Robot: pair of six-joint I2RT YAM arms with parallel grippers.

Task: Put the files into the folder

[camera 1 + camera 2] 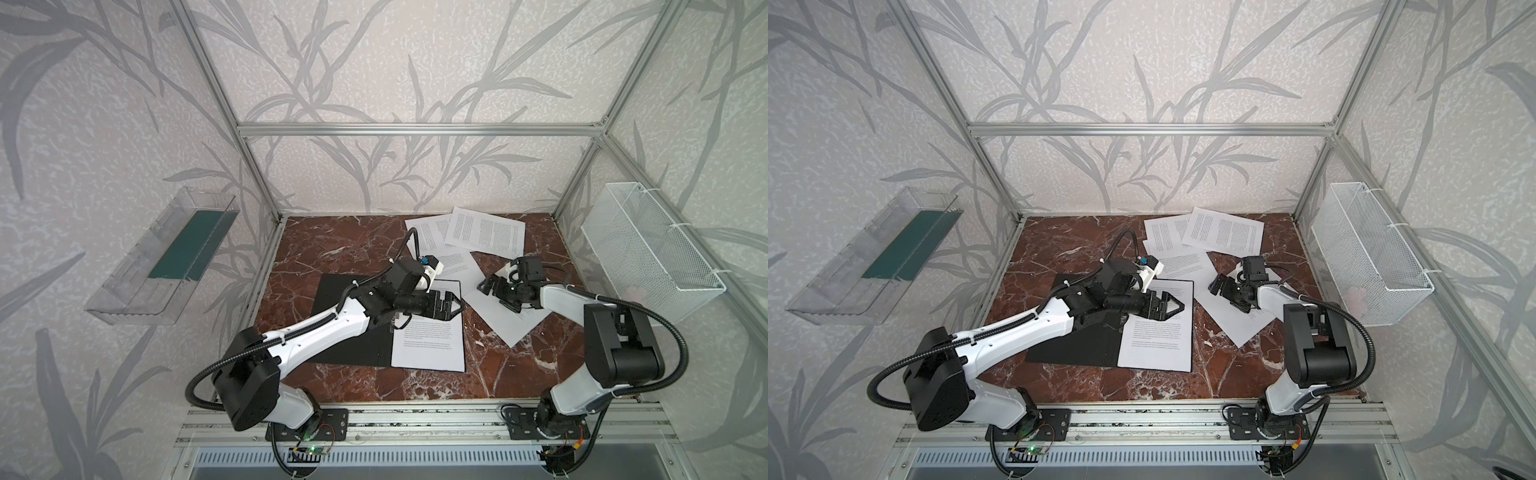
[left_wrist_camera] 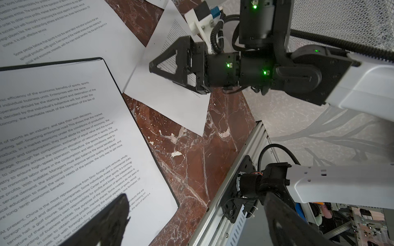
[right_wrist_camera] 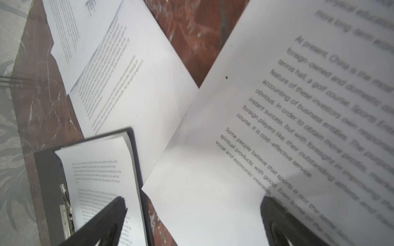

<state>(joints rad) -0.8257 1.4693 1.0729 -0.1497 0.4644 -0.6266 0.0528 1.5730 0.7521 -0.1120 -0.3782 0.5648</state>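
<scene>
The folder (image 1: 353, 328) (image 1: 1075, 336) lies open on the marble, black inside, with one printed sheet (image 1: 428, 345) (image 2: 64, 127) on its right half and a metal clip (image 3: 65, 208) at the spine. My left gripper (image 1: 451, 305) (image 2: 196, 219) hovers open over that sheet's far end, empty. Right of the folder a loose sheet (image 1: 513, 326) (image 3: 234, 149) lies slanted; my right gripper (image 1: 488, 286) (image 3: 191, 221) stands open just above its near-folder corner, holding nothing. More files (image 1: 484, 230) (image 1: 1223, 230) overlap at the back of the table.
A white wire basket (image 1: 648, 249) hangs on the right wall and a clear plastic tray (image 1: 162, 257) on the left wall. Aluminium frame posts ring the marble top (image 1: 332, 249). A metal rail (image 1: 415, 419) with the arm bases runs along the front edge.
</scene>
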